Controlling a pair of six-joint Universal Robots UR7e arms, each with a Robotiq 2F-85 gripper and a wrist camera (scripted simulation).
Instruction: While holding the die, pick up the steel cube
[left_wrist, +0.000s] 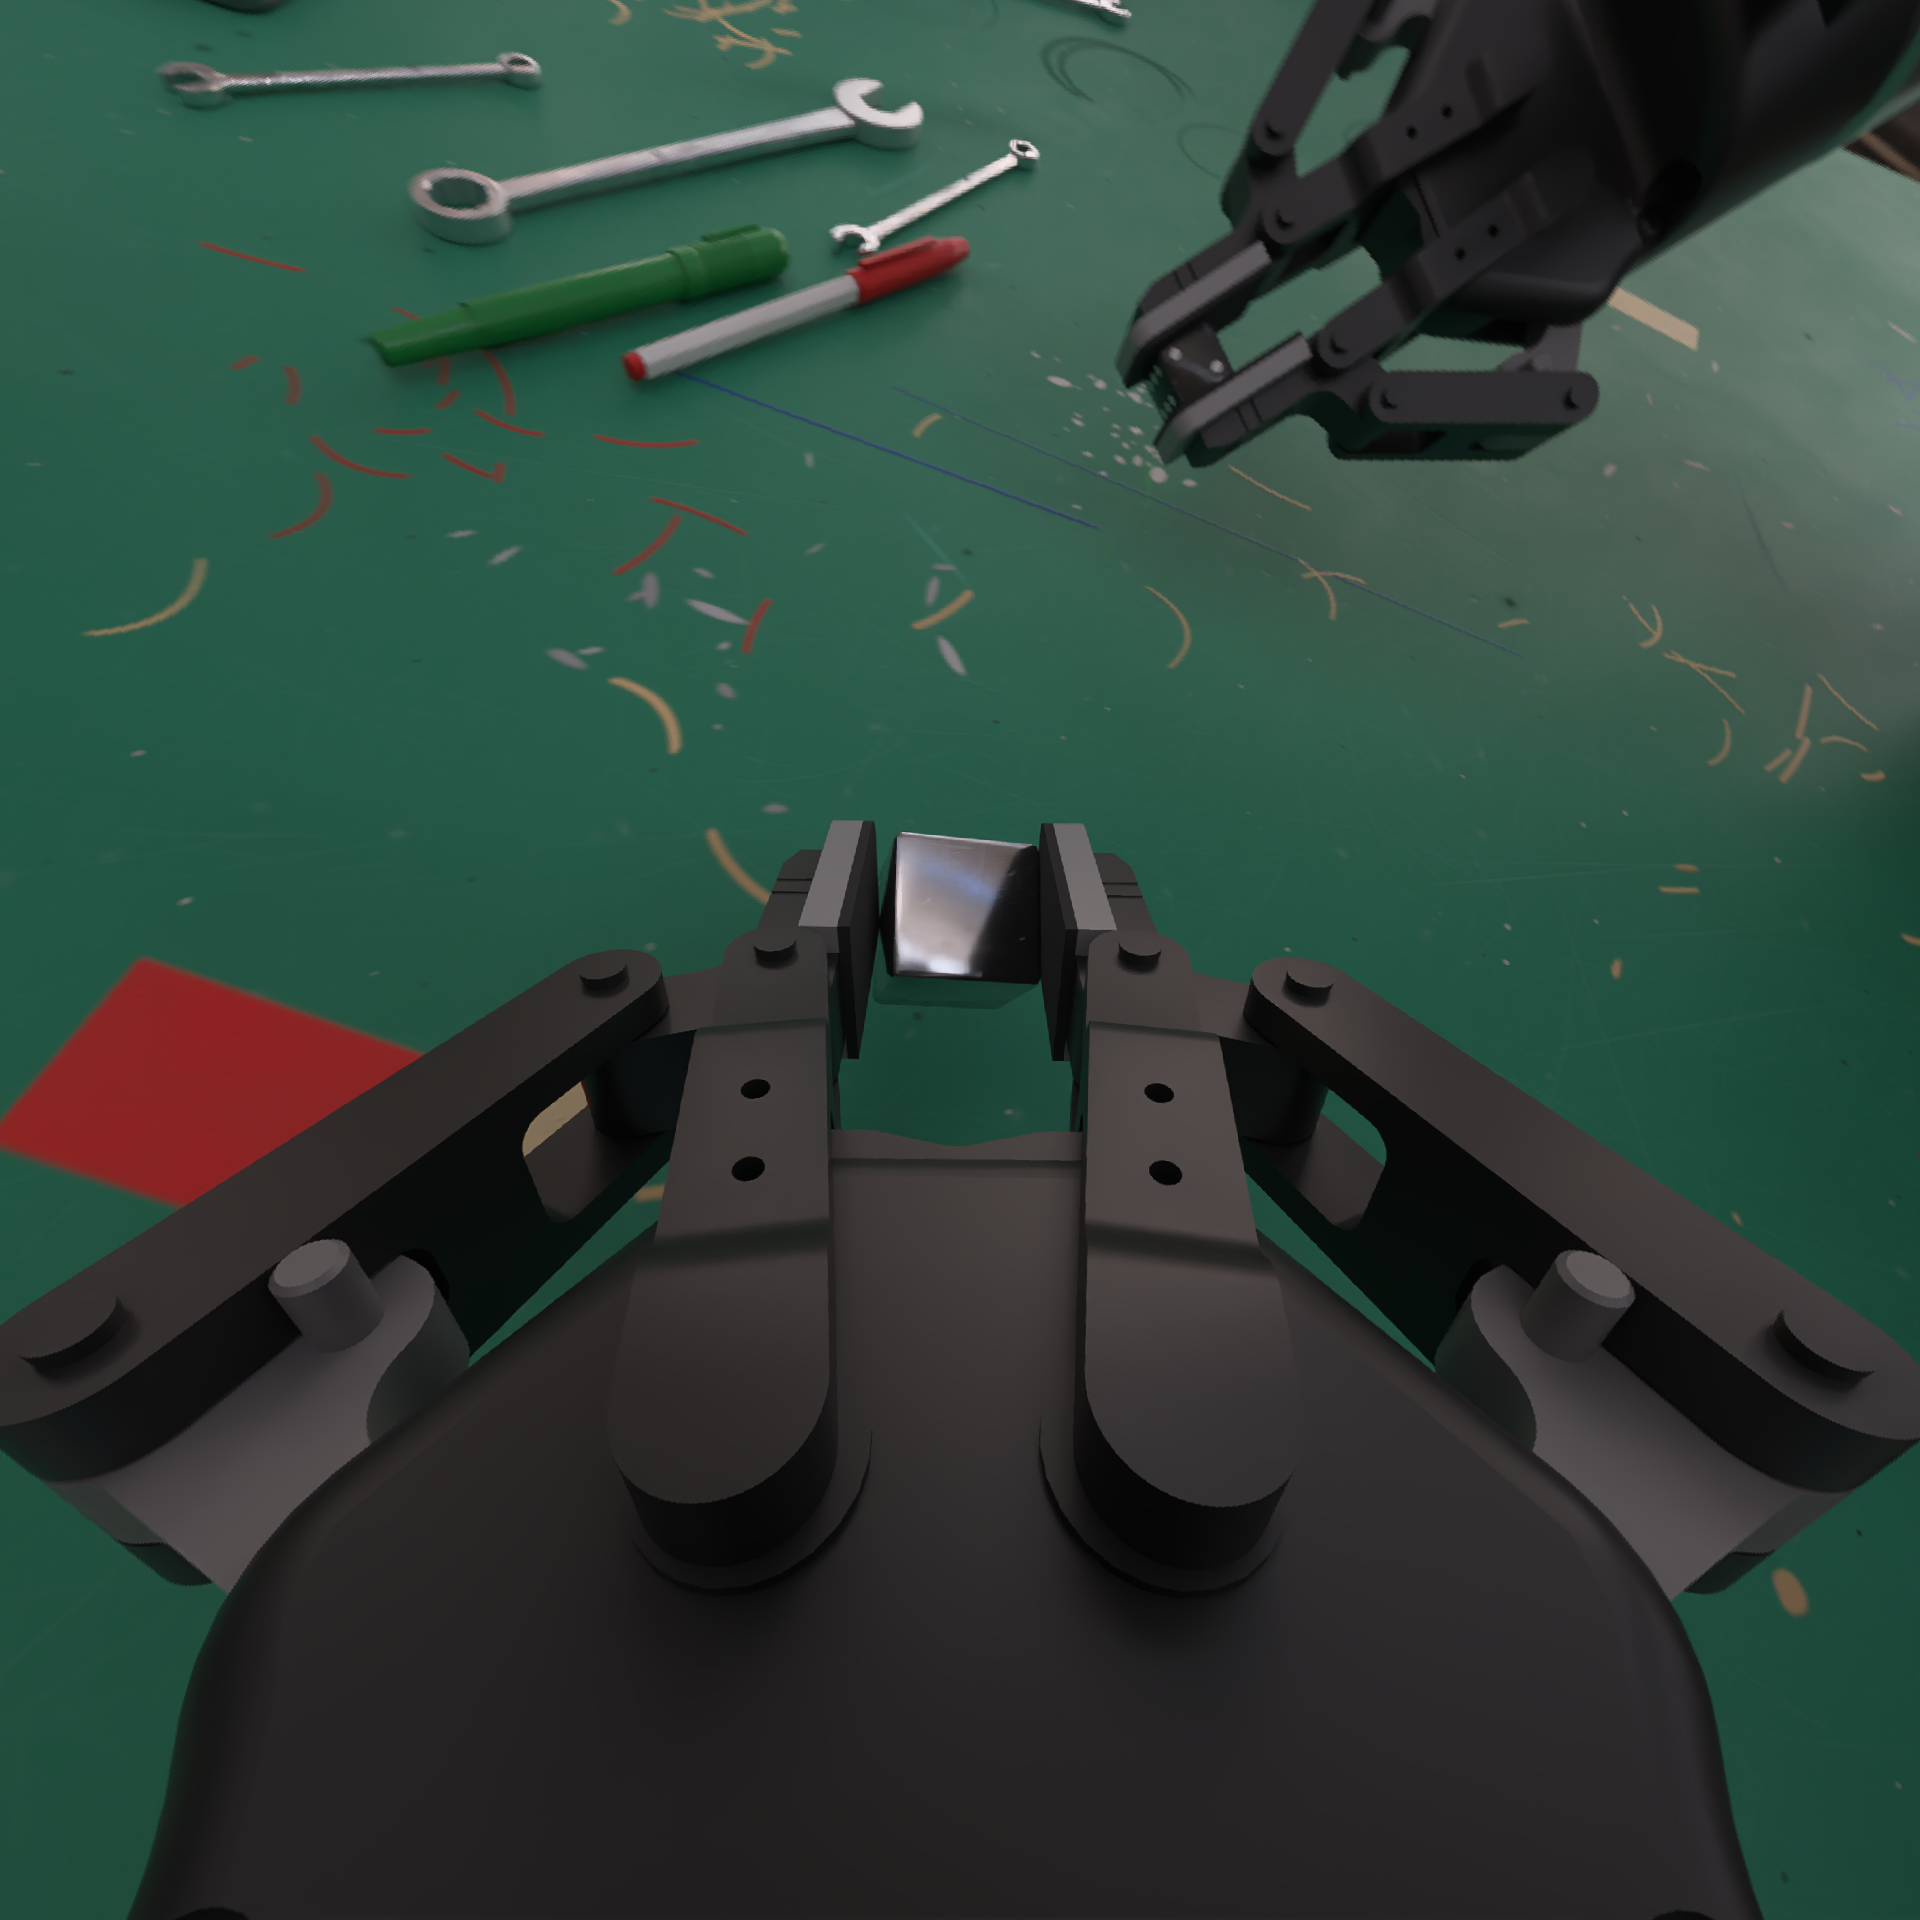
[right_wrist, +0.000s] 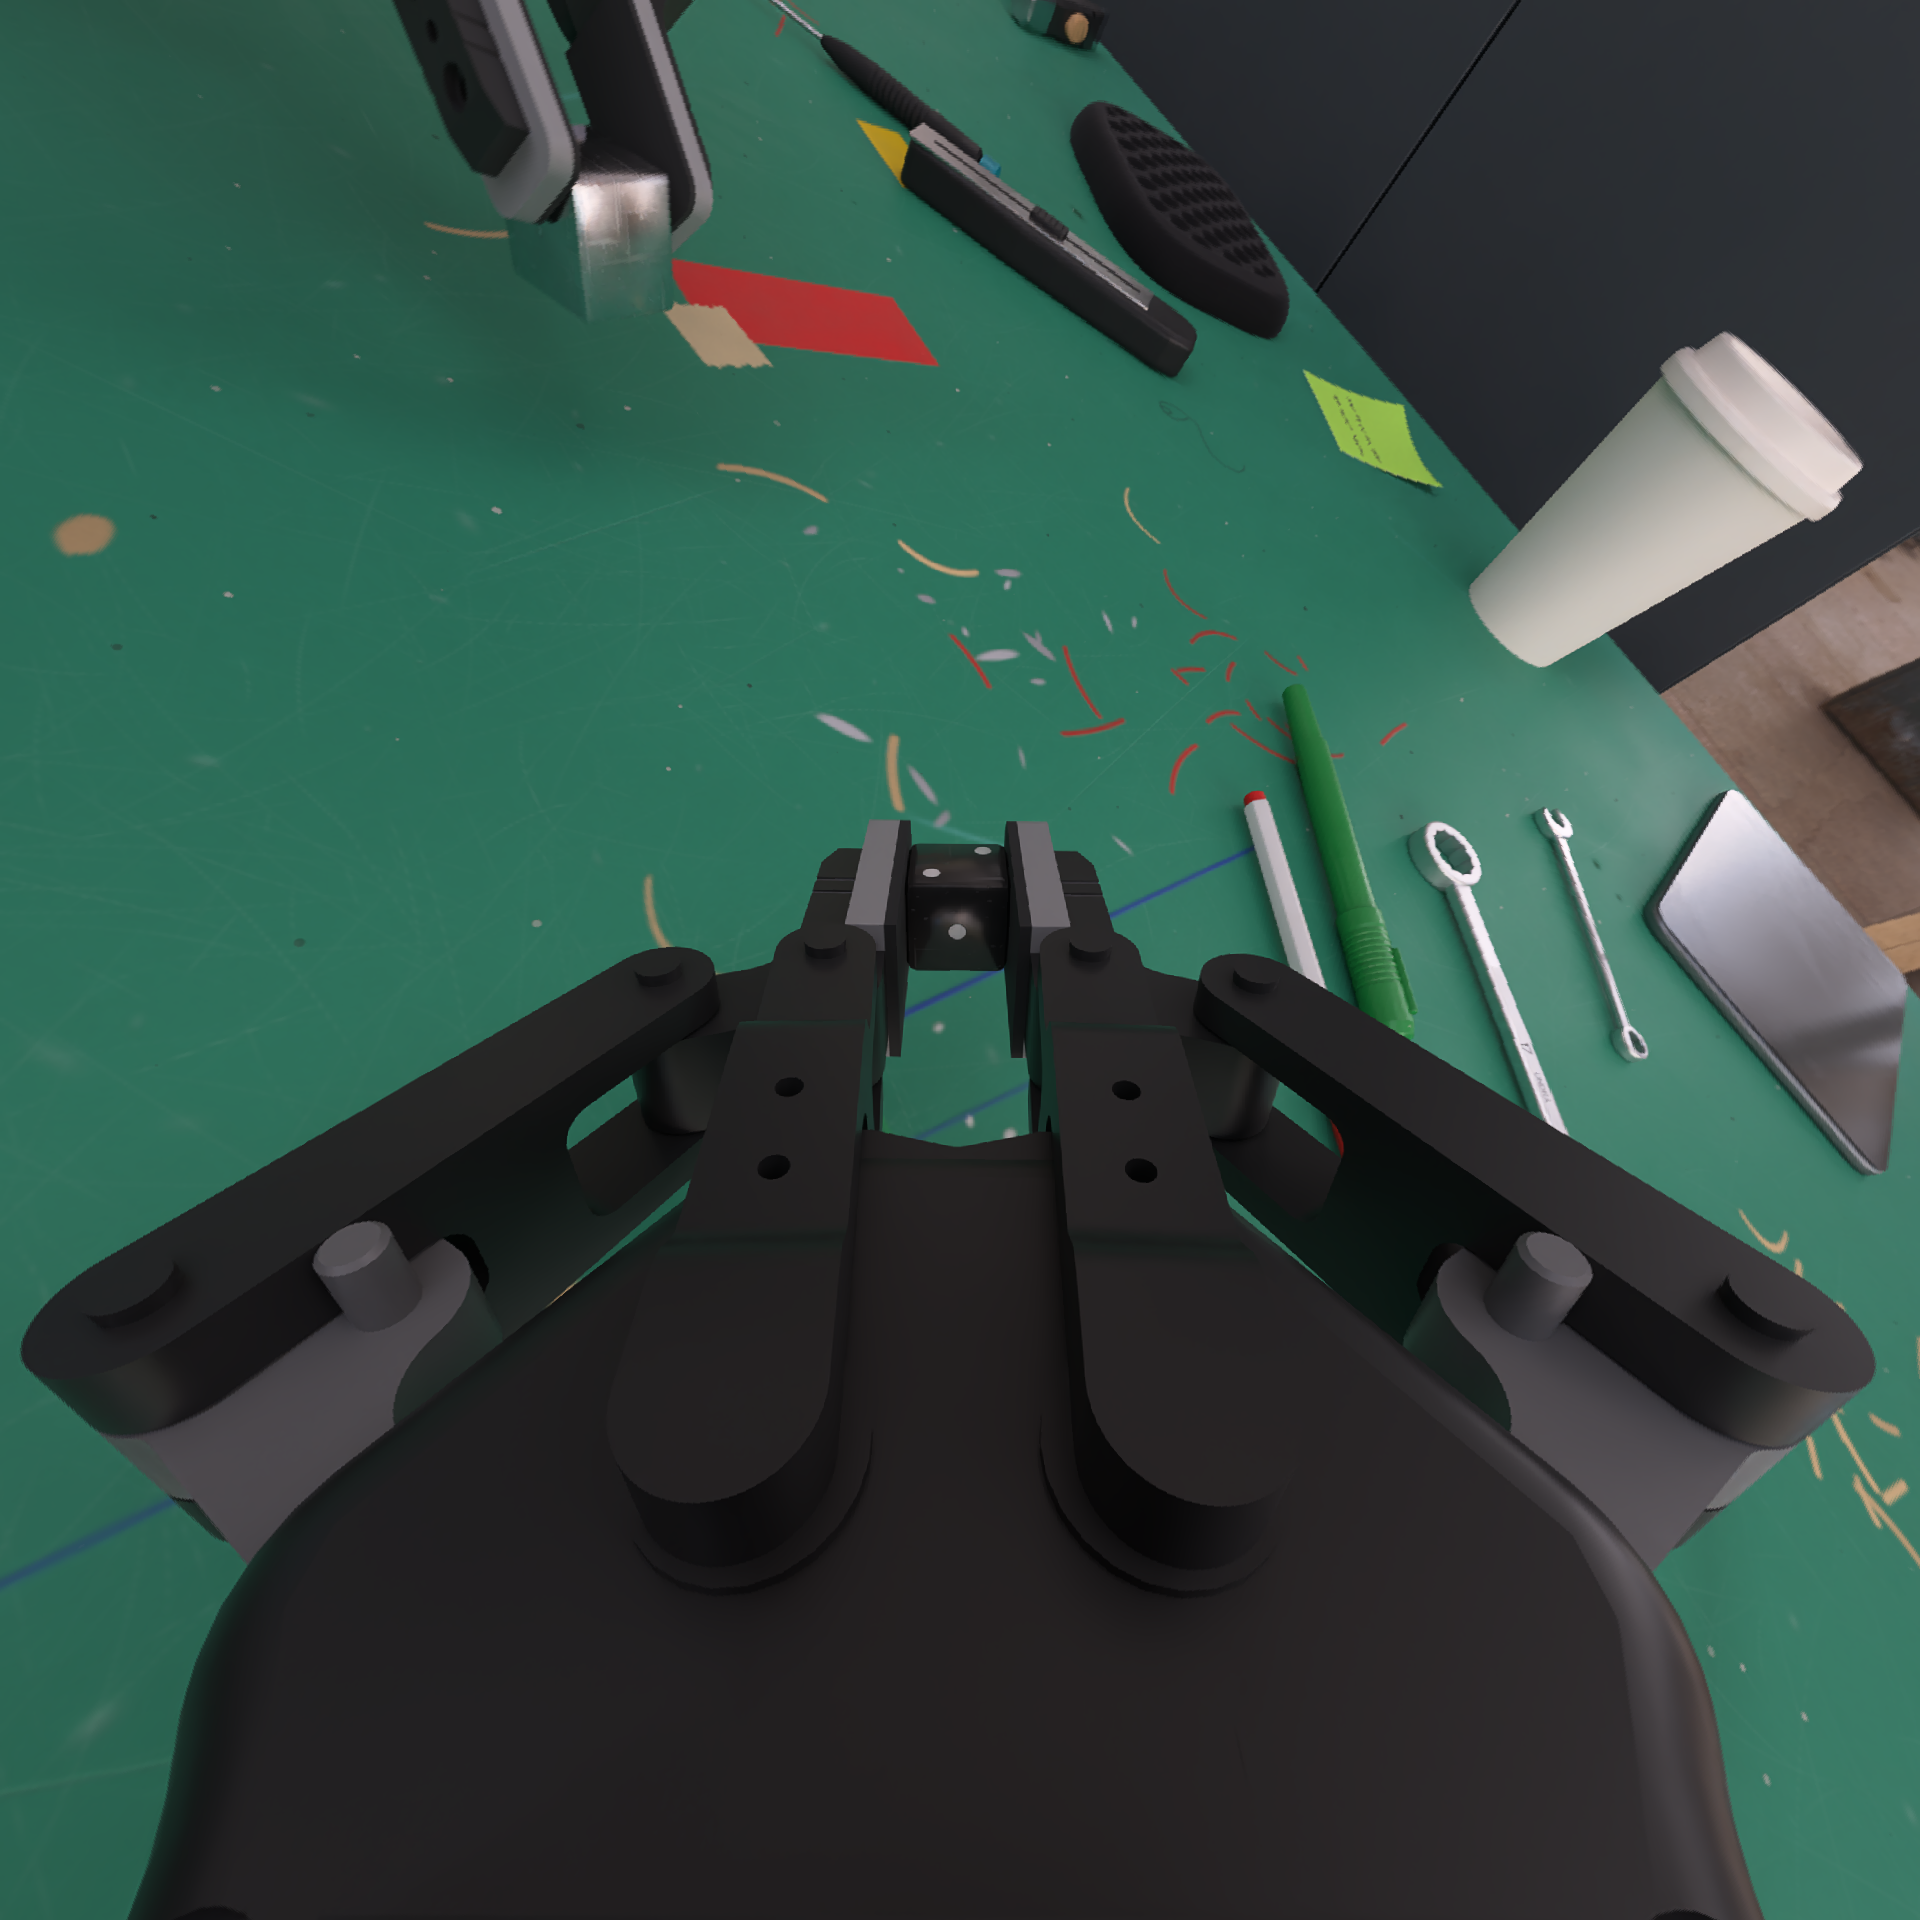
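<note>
My left gripper (left_wrist: 958, 920) is shut on the steel cube (left_wrist: 961, 904), a shiny grey block held between both pads close over the green mat (left_wrist: 1039, 707); a thin shadow lies beneath it. The right wrist view shows the same cube (right_wrist: 613, 244) in the left gripper (right_wrist: 603, 208) at the top left. My right gripper (right_wrist: 956, 914) is shut on the die (right_wrist: 954, 904), black with white dots, held above the mat. It also shows in the left wrist view at the upper right, where the right gripper (left_wrist: 1184, 400) holds the die (left_wrist: 1195, 366).
Several wrenches (left_wrist: 665, 156), a green marker (left_wrist: 582, 296) and a red-capped marker (left_wrist: 800, 307) lie beyond the cube. A red patch (right_wrist: 800, 312), utility knife (right_wrist: 1049, 249), black perforated pad (right_wrist: 1184, 218), green note (right_wrist: 1371, 426), white lidded cup (right_wrist: 1652, 499) and shiny slab (right_wrist: 1787, 977) line the mat's right edge.
</note>
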